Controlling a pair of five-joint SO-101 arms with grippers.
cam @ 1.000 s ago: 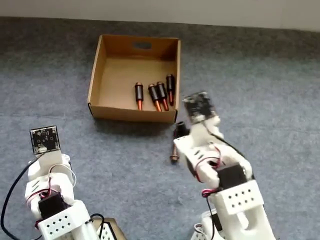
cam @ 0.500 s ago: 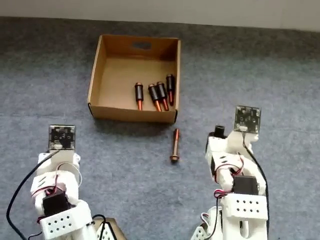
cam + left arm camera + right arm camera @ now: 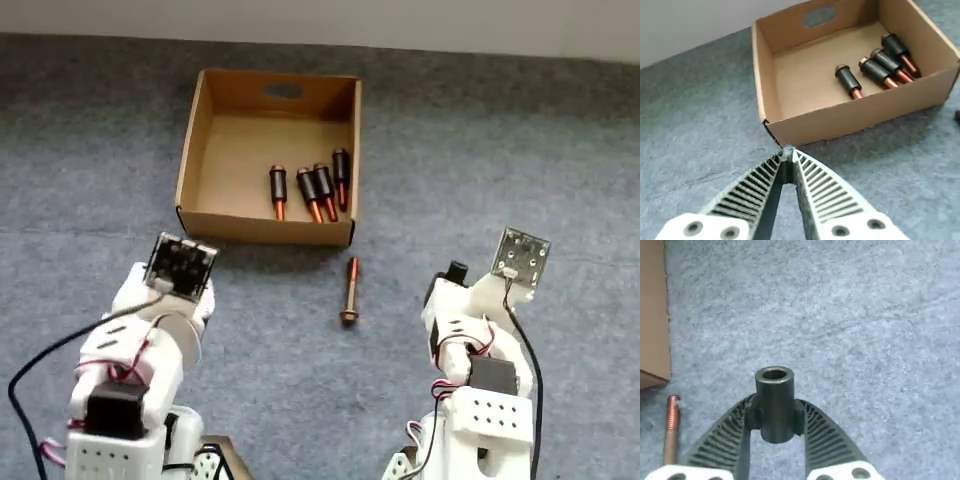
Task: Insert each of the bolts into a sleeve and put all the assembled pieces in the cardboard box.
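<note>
A cardboard box (image 3: 196,150) stands at the back of the carpet with four bolt-and-sleeve pieces (image 3: 313,188) lying in it; the same box (image 3: 766,90) and pieces (image 3: 880,62) appear in the left wrist view. A loose copper bolt (image 3: 350,290) lies on the carpet just in front of the box's near right corner, also seen in the right wrist view (image 3: 671,430). My right gripper (image 3: 774,415) is shut on a black sleeve (image 3: 774,402), held upright to the right of the bolt (image 3: 455,272). My left gripper (image 3: 788,159) is shut and empty, near the box's front left corner.
Grey carpet covers the whole work surface, with open room around the bolt and to the right of the box. A pale wall runs along the far edge.
The right arm drew back to the right with the sleeve, uncovering the loose bolt. The left arm swung forward and right toward the box's near left corner.
</note>
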